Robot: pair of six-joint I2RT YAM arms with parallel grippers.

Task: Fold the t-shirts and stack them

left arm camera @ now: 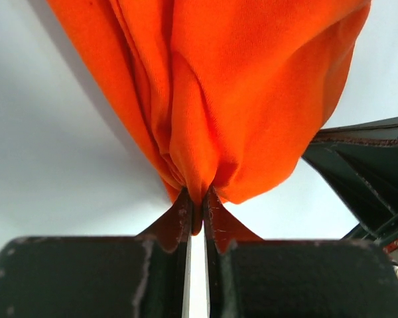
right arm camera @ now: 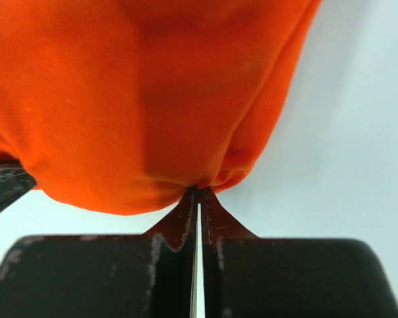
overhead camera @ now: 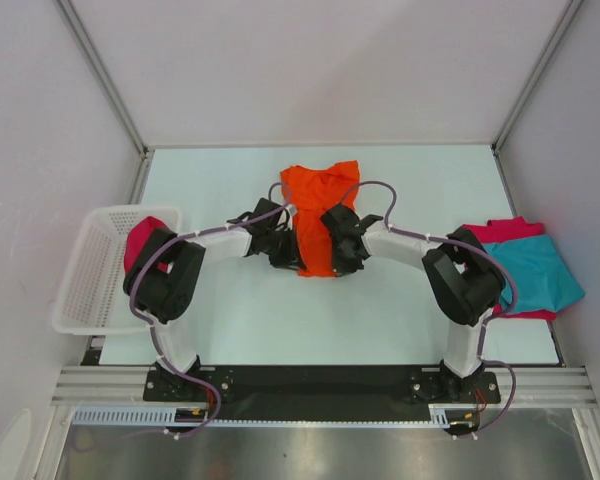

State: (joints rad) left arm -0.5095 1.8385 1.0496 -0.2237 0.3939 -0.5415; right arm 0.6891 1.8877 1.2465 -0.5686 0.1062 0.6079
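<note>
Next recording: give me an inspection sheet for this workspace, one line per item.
Surface: pale tabletop, flat.
Job's things: bright orange t-shirt bunched mid-table; teal t-shirt lying over crimson t-shirt at the right edge; red-pink t-shirt in the basket.
Clutter: white mesh plastic basket at the left edge.
Grippers: left gripper and right gripper each shut on orange cloth.
Cables: purple cables looped along both arms.
Surroundings: white walls, metal frame posts.

Robotics lab test cell: white table (overhead camera: 400,190) walled by white panels (overhead camera: 320,60) on aluminium posts (overhead camera: 102,75); arm bases (overhead camera: 183,378) bolted to aluminium extrusion rail (overhead camera: 105,382) at 6 o'clock.
</note>
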